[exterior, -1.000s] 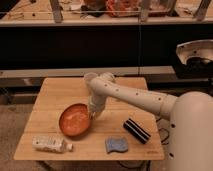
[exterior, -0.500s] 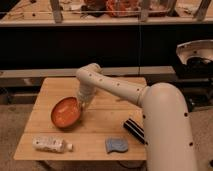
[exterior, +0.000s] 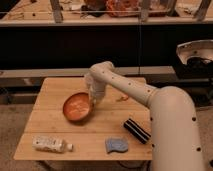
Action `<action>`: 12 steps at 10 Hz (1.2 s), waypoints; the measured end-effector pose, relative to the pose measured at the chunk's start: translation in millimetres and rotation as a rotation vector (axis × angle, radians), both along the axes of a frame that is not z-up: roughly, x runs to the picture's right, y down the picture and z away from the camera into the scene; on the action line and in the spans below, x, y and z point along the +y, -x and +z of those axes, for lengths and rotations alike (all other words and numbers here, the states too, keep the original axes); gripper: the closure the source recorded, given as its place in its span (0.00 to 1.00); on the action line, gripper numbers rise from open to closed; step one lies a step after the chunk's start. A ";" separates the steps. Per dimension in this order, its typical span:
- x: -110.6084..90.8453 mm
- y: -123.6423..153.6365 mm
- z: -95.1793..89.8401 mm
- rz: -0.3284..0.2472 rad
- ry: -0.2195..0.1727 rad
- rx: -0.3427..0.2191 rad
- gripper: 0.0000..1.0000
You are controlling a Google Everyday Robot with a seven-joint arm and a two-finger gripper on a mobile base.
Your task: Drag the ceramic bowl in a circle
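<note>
The ceramic bowl [exterior: 77,107] is a round shallow orange-brown bowl with paler streaks inside. It sits on the wooden table [exterior: 50,127], left of centre. My white arm reaches in from the right and bends down to the bowl's right rim. My gripper [exterior: 93,101] is at that right rim, touching or holding it.
A white plastic bottle [exterior: 50,145] lies at the table's front left. A blue sponge [exterior: 116,145] lies at the front middle. A black striped object [exterior: 137,130] lies to the right of it. A dark shelf with clutter stands behind the table.
The bowl has moved left and towards the back of the table and then a little right again, with the gripper at its rim. The arm has swung with it.
</note>
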State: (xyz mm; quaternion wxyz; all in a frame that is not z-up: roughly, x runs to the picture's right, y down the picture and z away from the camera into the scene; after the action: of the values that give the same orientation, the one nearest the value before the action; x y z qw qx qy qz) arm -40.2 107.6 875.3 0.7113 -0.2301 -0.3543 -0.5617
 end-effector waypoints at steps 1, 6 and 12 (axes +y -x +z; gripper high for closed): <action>2.8 -20.8 0.2 0.027 0.008 0.022 1.00; 42.6 -68.3 -24.8 0.089 0.017 0.048 1.00; 71.2 17.2 -54.6 -0.019 -0.005 -0.057 1.00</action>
State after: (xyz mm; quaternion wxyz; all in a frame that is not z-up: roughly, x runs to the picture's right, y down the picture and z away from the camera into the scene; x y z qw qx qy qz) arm -57.4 178.8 820.7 0.6963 -0.2152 -0.3709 -0.5756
